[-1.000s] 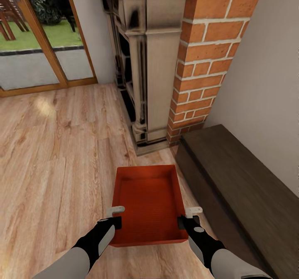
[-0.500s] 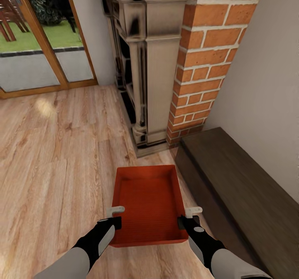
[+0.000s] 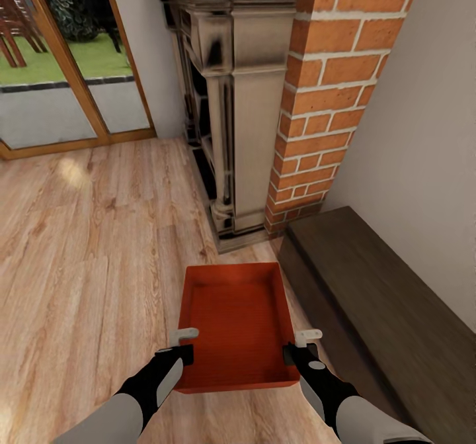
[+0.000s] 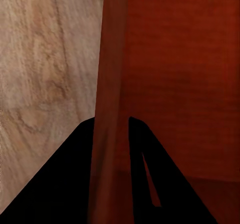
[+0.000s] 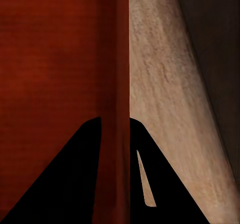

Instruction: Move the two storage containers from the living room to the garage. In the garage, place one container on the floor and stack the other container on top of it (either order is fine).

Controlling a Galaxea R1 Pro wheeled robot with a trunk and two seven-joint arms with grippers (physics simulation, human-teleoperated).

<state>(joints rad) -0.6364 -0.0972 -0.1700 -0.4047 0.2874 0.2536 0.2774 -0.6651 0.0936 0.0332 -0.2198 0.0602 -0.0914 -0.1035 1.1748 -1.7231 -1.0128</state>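
your left tool (image 3: 184, 343) is clamped on the left wall of the storage container (image 3: 238, 325), and your right tool (image 3: 299, 345) is clamped on its right wall, so you're carrying it between both arms, out in front of you. over the last second the grip and the bin haven't budged in the head view, but the brick fireplace (image 3: 317, 100) and the dark low cabinet (image 3: 383, 298) beside it have slid down the picture and more of the mantel shows; the whole scene shifted, so that's your camera moving, not the bin. my read: the pickup is done and you're on the move, with the garage leg ahead. the container sits just short of the fireplace base, the cabinet close on its right, over the wood plank floor (image 3: 86, 245).

the left wrist view puts the thin wall (image 4: 107, 108) between the two fingers (image 4: 145, 154), which the head view can't settle. the right wrist view shows its wall (image 5: 117, 83) pinched the same way, and the floor gap to the cabinet (image 5: 215, 43).
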